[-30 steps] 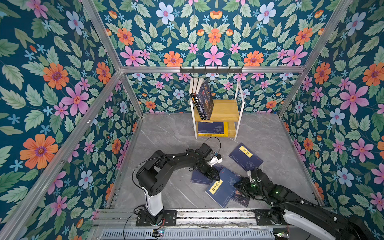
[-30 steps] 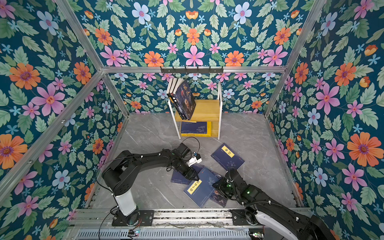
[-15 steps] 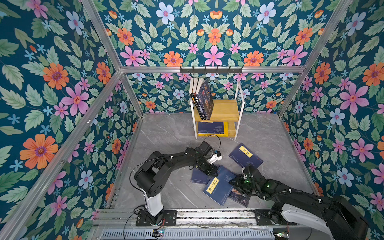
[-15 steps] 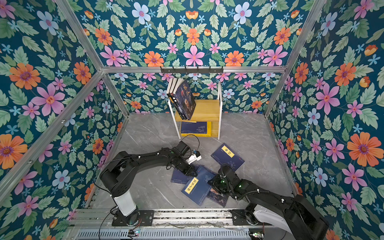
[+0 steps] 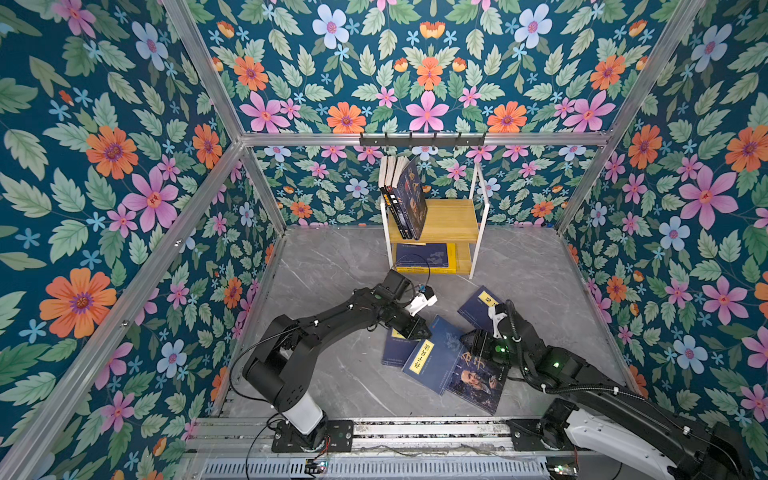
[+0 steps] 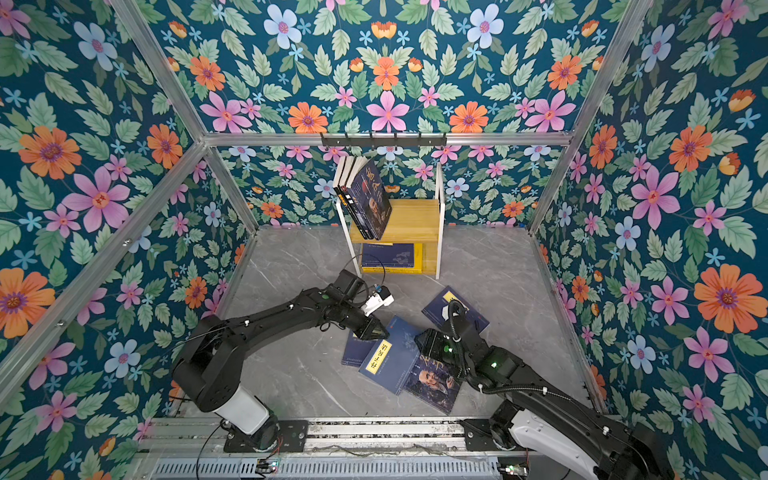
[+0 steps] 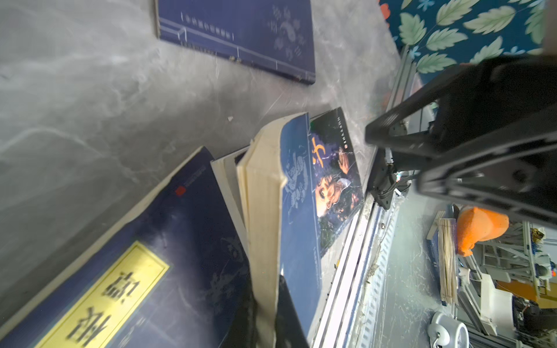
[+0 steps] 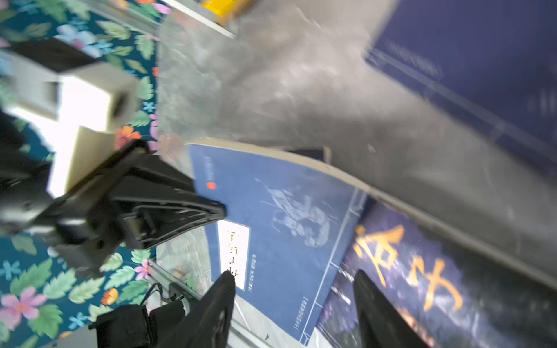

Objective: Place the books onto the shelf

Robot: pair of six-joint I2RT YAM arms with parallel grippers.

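Item under handling: the navy book (image 5: 440, 353), a thin paperback with a yellow title label, is held up off the grey floor (image 5: 332, 291) well short of the shelf (image 5: 449, 220). Its left long edge sits between the jaws of the left gripper (image 5: 419, 331), which are clamped on the cover and page block; the left wrist view shows the pages fanning just ahead of the jaws. Judged light and limp, with a smooth cover likely to slip. An edge hold will probably let it droop and splay, so a deeper bite toward the spine looks sounder. The right gripper (image 8: 295, 275) has its jaws apart, holding nothing, poised over the seam where this book overlaps the dark book (image 5: 478, 378). A second navy book (image 5: 392, 353) lies partly under the held one, beside the left jaws. A third navy book (image 5: 473, 305) lies apart, beyond the right jaws. The shelf carries the upright books (image 5: 409, 203) above and the flat books (image 5: 422, 254) below.
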